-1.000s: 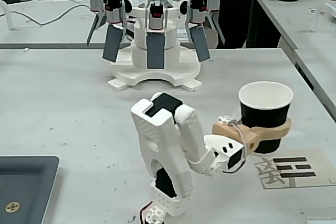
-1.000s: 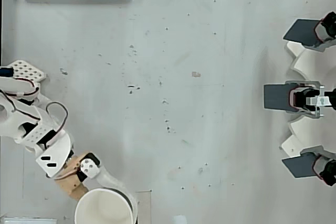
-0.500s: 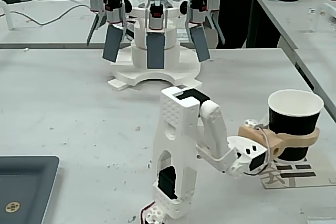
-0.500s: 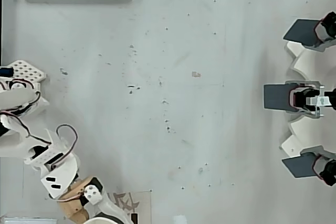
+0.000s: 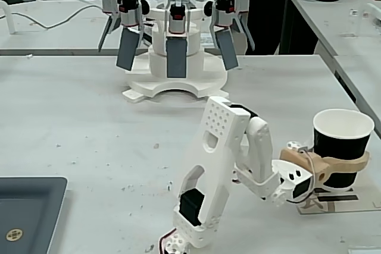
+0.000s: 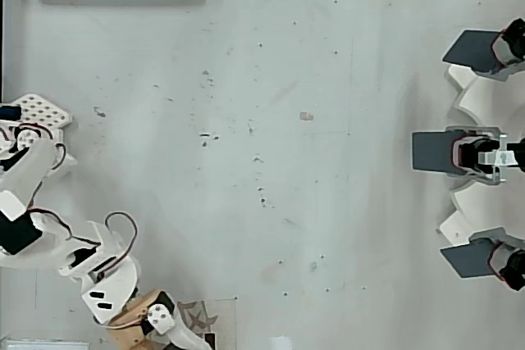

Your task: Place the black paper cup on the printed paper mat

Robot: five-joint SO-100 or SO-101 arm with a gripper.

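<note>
Gripper clenched round the black paper cup, tan jaws hugging its lower half, cup upright w/ base right at the printed paper mat; can't tell if it's touching down or a hair above. Risks: if the jaws open w/ base not flat, cup tips, since it's top-heavy by the look; a finger dragging on the way out could tug it off the sheet or skid the thin paper. Overhead view barely helps: cup cut off at bottom edge, only a corner of mat shows. Fixed view crops mat's right side, print mostly hidden.
</note>
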